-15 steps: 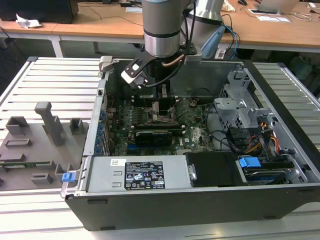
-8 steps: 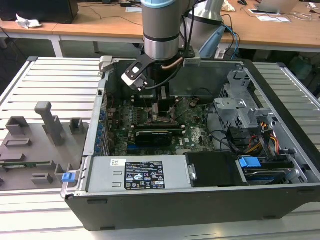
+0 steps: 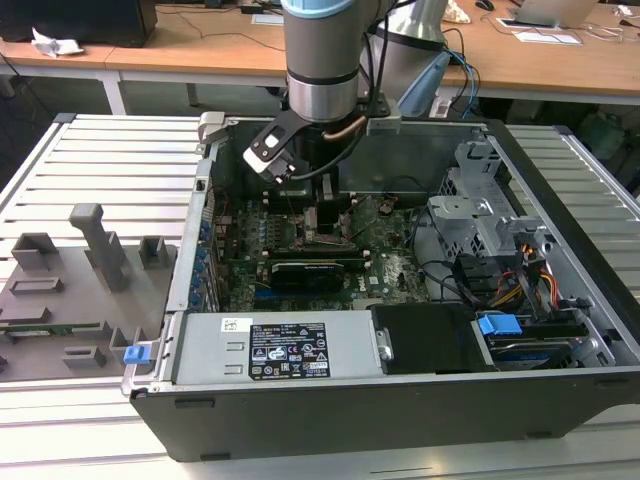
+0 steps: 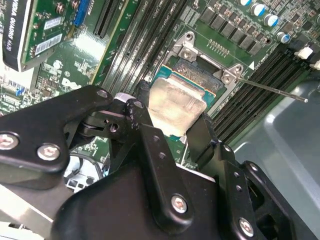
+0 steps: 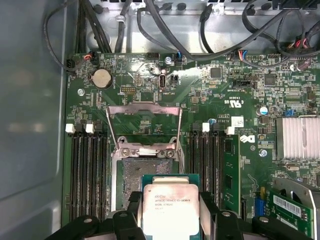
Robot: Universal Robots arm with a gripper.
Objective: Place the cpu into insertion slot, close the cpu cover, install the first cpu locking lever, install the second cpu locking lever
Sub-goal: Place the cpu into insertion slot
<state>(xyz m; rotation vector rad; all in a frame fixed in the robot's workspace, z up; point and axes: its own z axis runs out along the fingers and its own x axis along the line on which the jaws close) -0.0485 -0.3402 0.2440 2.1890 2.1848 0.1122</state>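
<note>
i see the gripper [image 5: 171, 214] clamped on the cpu [image 5: 171, 202], with a finger on each of two opposite edges and the metal top facing the first wrist view. the cpu hangs partly over one edge of the insertion slot [image 5: 131, 175], not yet set in it; much of the dark socket lies bare. the cpu cover [image 5: 144, 110] stands swung open above the motherboard [image 5: 240, 95]. in the exterior view the arm reaches down into the open computer case [image 3: 400, 410].

Exterior view: high, angled down into open case [image 3: 350, 412], mid-range. First wrist view: close, straight down on motherboard [image 5: 150, 80]. Second wrist view: closer, oblique. Both wrist views share cpu [image 5: 170, 212] [image 4: 176, 104] and insertion slot [image 5: 131, 175] [image 4: 205, 70].
</note>
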